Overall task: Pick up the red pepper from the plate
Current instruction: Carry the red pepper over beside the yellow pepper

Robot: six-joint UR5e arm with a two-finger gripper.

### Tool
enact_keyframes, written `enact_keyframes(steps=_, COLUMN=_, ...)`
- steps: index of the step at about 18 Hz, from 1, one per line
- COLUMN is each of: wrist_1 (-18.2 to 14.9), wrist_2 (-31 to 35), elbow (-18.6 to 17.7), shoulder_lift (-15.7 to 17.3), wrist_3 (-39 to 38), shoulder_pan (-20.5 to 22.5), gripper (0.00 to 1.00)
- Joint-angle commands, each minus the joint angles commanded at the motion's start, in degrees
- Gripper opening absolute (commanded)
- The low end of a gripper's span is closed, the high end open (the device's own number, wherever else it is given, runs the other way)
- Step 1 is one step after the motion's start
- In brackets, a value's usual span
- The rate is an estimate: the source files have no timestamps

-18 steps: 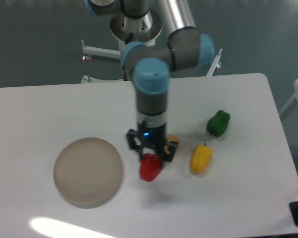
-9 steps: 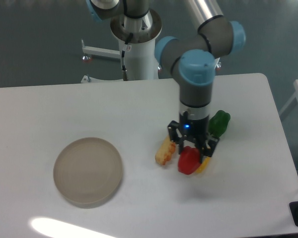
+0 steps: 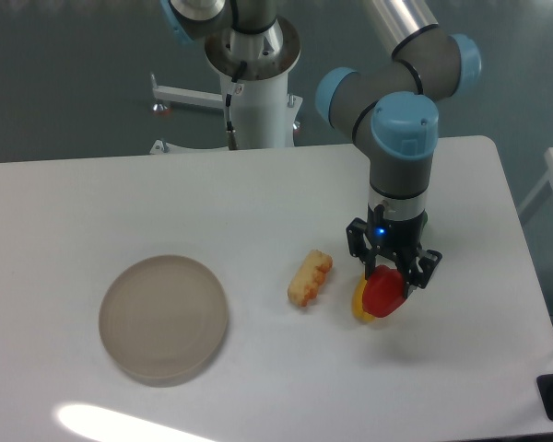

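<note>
The end effector [image 3: 392, 276] is squeezed around the red pepper [image 3: 383, 292], holding it above the bench [image 3: 120, 203], far from the plate [image 3: 163, 319] at 9 o'clock. The smooth pepper could slip out and bump the yellow pepper [image 3: 358, 302] just underneath.

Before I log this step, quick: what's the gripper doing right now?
Gripper: closed on the red pepper, holding it off to the right of the plate.
</note>
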Motion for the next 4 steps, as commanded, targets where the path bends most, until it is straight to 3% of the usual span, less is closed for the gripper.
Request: enact_keyframes(steps=4, wrist_1=0.1, wrist_2=0.0, elbow=0.1, shoulder_lift=-0.2, wrist_3=0.0, shoulder_pan=0.0, gripper=0.52)
